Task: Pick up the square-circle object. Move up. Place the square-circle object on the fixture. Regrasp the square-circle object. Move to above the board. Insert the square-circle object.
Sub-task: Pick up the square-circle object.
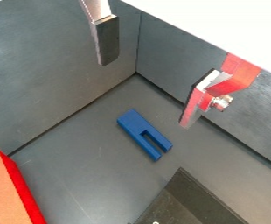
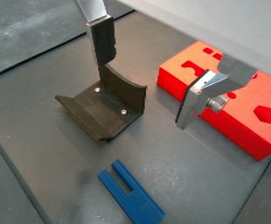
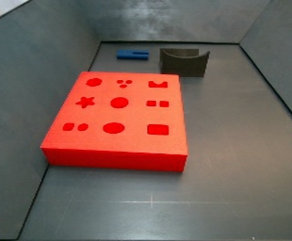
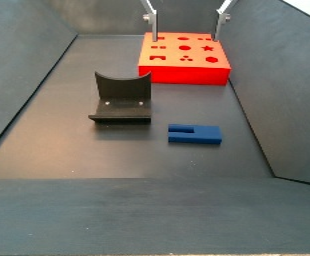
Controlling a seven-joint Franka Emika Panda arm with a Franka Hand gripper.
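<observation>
The square-circle object [image 4: 194,134] lies flat on the dark surface [image 4: 64,130], with nothing touching it. It is a small blue piece with two prongs — both wrist views show the slot between them [image 1: 144,134] [image 2: 129,192]. It rests near the fixture [image 4: 120,98] but apart from it. The curved hollow in the top of the fixture holds nothing. The board [image 3: 121,119] is a big red slab with star, round and square holes, and each hole looks empty, though they are small here. The pincer [image 4: 187,13] hangs high above the area by the blue piece and the fixture, its fingers [image 2: 100,38] spread apart and holding nothing. A side view [image 3: 134,55] shows no pincer at all.
</observation>
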